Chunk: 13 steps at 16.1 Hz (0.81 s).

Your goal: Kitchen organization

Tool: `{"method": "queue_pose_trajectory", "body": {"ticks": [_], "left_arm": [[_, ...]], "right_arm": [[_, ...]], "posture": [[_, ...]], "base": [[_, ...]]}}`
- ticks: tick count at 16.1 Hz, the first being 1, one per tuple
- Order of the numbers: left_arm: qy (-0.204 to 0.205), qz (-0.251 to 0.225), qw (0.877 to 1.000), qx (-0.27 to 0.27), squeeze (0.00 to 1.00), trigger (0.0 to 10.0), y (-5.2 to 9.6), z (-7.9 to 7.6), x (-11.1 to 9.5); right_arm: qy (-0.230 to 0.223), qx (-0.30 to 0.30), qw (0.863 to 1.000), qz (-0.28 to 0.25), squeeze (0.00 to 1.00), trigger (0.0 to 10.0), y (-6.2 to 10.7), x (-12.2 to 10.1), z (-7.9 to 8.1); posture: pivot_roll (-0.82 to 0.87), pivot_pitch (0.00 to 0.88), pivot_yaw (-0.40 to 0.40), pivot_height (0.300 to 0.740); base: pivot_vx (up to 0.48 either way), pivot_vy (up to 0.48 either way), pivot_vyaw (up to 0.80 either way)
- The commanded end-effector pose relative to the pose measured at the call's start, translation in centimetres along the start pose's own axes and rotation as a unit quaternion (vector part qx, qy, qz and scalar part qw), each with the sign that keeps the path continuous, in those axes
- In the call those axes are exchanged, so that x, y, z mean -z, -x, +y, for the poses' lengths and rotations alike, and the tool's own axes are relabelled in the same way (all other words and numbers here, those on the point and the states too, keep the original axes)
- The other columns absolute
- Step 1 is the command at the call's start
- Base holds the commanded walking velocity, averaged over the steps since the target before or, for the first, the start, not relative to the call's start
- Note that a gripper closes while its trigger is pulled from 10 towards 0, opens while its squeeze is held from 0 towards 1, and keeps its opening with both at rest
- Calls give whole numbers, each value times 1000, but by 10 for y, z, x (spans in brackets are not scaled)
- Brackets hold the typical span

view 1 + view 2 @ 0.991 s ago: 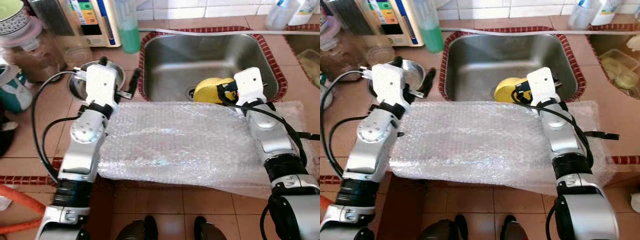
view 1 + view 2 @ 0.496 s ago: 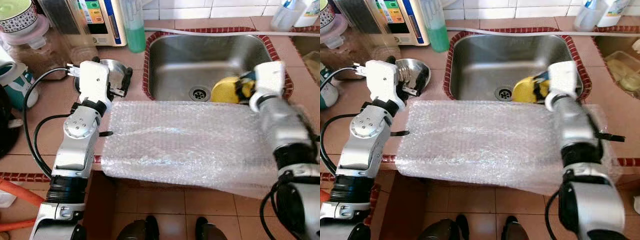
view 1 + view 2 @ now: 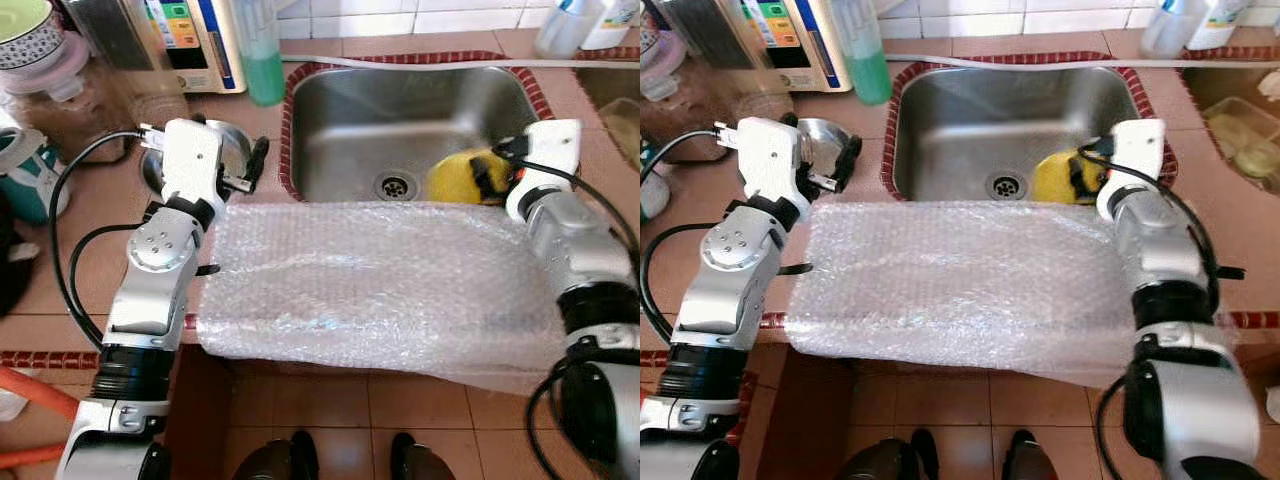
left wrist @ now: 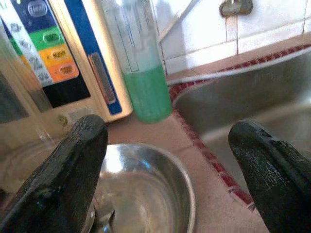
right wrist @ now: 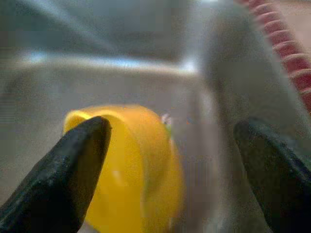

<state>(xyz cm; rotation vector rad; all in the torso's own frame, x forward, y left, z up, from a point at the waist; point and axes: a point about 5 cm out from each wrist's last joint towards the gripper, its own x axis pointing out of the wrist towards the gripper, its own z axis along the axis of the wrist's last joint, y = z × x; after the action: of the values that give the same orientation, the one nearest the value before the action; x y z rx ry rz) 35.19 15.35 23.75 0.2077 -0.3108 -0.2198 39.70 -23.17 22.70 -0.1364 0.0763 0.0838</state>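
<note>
Reaching over the front edge of the sink (image 3: 330, 90), the right gripper (image 5: 170, 160) has its two black fingers spread wide, with part of a yellow cup between them, not yet gripped. Seen along the fingers, the cup (image 5: 141, 165) lies tipped on its side, one finger already level with its rim and the other well off to the far side, by the sink wall. From overhead the cup (image 3: 460, 178) sits on the sink floor in the right half, just beside the drain (image 3: 395, 186), and the gripper comes at it from the right-hand rim. So the cup lies at the fingertips and a little toward the drain; I judge the right arm far the nearer one for it.

The left gripper (image 4: 175, 165) hovers open too, over a steel bowl (image 4: 146, 189) on the counter (image 3: 60, 290) left of the sink, with a bottle of green liquid (image 4: 138, 73) standing behind it. A sheet of bubble wrap (image 3: 370, 285) lies across the counter edge, under both forearms.
</note>
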Motion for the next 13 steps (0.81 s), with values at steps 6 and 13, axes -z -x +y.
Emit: {"method": "queue_pose_trajectory", "body": {"ticks": [6, 13], "left_arm": [[-3, 14, 1000, 2, 0, 10000, 0, 3, 4], [-17, 64, 995, -80, 0, 10000, -1, 25, 18]], "right_arm": [[-112, 40, 992, -33, 0, 10000, 2, -11, -13], [-45, -120, 982, -141, 0, 10000, 22, -19, 67]], "posture": [[-76, 256, 117, 740], [-82, 269, 121, 740]], "base": [[0, 0, 0], [0, 0, 0]]}}
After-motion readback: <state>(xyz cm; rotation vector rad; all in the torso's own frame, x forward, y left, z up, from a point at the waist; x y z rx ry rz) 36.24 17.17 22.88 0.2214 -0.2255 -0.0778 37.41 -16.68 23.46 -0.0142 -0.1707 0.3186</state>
